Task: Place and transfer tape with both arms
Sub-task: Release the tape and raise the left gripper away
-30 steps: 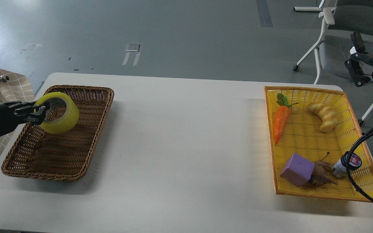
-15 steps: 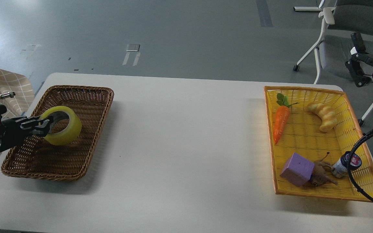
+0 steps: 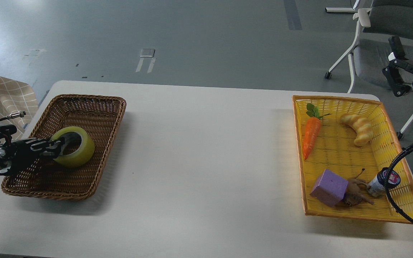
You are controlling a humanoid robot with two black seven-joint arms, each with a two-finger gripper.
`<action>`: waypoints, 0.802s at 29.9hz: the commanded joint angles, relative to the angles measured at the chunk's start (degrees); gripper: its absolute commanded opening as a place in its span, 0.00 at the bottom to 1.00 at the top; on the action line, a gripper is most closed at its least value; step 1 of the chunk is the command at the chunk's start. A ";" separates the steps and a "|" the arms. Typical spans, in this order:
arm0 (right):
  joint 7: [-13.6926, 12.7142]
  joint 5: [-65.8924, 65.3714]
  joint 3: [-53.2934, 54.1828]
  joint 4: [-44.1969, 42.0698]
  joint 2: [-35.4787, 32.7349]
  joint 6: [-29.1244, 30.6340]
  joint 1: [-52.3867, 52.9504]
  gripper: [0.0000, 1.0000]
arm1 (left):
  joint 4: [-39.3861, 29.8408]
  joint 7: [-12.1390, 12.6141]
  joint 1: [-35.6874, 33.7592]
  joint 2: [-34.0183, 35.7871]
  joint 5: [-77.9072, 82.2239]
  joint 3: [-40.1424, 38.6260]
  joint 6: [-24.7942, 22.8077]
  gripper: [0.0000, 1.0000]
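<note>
The tape (image 3: 79,153), a yellow translucent roll with a pale core, is low inside the brown wicker basket (image 3: 95,107) at the table's left, tilted, at or just above the basket floor. My left gripper (image 3: 59,146) comes in from the left edge and is opening at the roll's near wall, with one finger through the ring's hole. My right gripper (image 3: 395,70) is held high off the table's far right corner, over the floor beside a chair. Its fingers stand apart and hold nothing.
A yellow tray (image 3: 400,157) at the right holds a toy carrot (image 3: 311,137), a twisted bread roll (image 3: 359,129), a purple block (image 3: 329,187), a brown clump and a small jar (image 3: 381,182). A black cable (image 3: 394,200) loops over its right rim. A chair (image 3: 378,46) stands behind.
My left gripper has gone down and slightly right with the tape, from above the basket's left rim to low inside the basket. The right arm has hardly moved.
</note>
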 commanded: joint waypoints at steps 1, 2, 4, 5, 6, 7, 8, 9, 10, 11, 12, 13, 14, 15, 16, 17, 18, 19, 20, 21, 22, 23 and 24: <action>0.00 -0.08 0.00 0.00 -0.09 0.00 -0.04 1.00 | 0.82 -3.34 -0.78 -0.14 0.02 0.00 -0.38 0.93; 0.00 -0.08 0.00 0.00 -0.09 0.00 -0.04 1.00 | 0.91 -4.29 -0.78 -0.05 0.02 0.00 -0.38 0.95; 0.00 -0.17 0.00 0.00 -0.09 0.00 -0.13 1.00 | 1.26 -4.74 -0.78 0.12 -0.24 0.00 -0.64 0.96; 0.00 -0.17 0.00 0.00 -0.09 0.00 -0.13 1.00 | 1.35 -4.83 -0.78 0.21 -0.33 0.00 -0.64 0.97; 0.00 -0.17 -0.09 0.00 -0.09 0.00 -0.13 1.00 | 1.35 -4.83 -0.78 0.21 -0.33 0.00 -0.64 0.97; 0.00 -0.26 0.00 0.00 -0.09 0.00 -0.13 1.00 | 1.35 -5.06 -0.69 0.30 -0.42 0.00 -0.64 0.97; 0.00 -0.26 0.00 0.00 -0.09 0.00 -0.13 1.00 | 1.35 -5.06 -0.69 0.39 -0.42 0.00 -0.64 0.97; 0.00 -0.26 -0.09 0.00 -0.09 0.00 -0.13 1.00 | 1.44 -5.06 -0.78 0.39 -0.50 0.00 -0.64 0.97; 0.00 -0.26 0.00 0.00 0.00 0.00 -0.13 1.00 | 1.53 -5.06 -0.95 0.48 -1.20 -0.17 -0.64 0.97; 0.00 -0.26 0.00 0.00 0.00 0.00 -0.22 1.00 | 1.61 -5.06 -1.48 0.56 -2.95 -0.44 -0.64 0.98; 0.00 -0.17 -0.09 0.00 0.00 0.00 -0.22 1.00 | 1.61 -5.06 -2.18 0.48 -4.45 -0.79 -0.64 0.98; 0.00 -0.26 0.00 0.00 0.00 0.00 -0.22 1.00 | 1.53 -5.06 -4.10 0.39 -8.38 -0.79 -0.64 0.98; 0.00 -0.26 0.00 0.00 0.00 0.00 -0.22 1.00 | 1.35 -5.06 -5.42 0.48 -11.03 -0.70 -0.64 0.98; 0.00 -0.26 0.00 0.00 0.00 0.00 -0.22 1.00 | 1.00 -5.06 -6.65 0.74 -13.58 -0.61 -0.64 0.98; 0.00 -0.26 0.00 0.08 0.00 0.00 -0.22 1.00 | 0.83 -5.06 -8.75 0.83 -18.65 -0.35 -0.73 0.98; 0.00 -0.26 0.00 0.08 0.00 0.00 -0.13 1.00 | 0.65 -5.06 -9.65 1.00 -20.87 -0.26 -0.90 0.98; 0.00 -0.26 0.00 0.08 0.00 0.00 -0.04 1.00 | 0.04 -5.06 -11.66 1.96 -24.64 -0.44 -1.34 0.98; 0.00 -0.26 0.00 0.00 0.00 0.00 0.13 1.00 | -1.45 -5.06 -14.03 3.80 -27.98 -1.05 -2.21 0.98; 0.00 -0.26 0.00 0.00 0.00 0.00 0.22 1.00 | -2.42 -5.06 -15.27 4.51 -29.75 -1.14 -2.83 0.98; 0.00 -0.26 0.00 0.00 0.00 0.00 0.22 1.00 | -3.56 -5.06 -16.58 5.13 -31.86 -1.23 -3.27 0.98; 0.00 -0.26 0.00 0.00 0.00 0.00 0.31 1.00 | -6.01 -5.06 -18.16 5.66 -36.93 -1.49 -4.06 0.98; 0.00 -0.26 0.00 0.08 0.00 0.00 0.31 1.00 | -7.34 -5.06 -18.62 5.66 -39.76 -1.67 -4.33 0.98; 0.00 -0.26 0.08 0.17 0.09 0.00 0.40 1.00 | -10.05 -5.06 -18.97 5.75 -45.62 -2.10 -4.51 0.98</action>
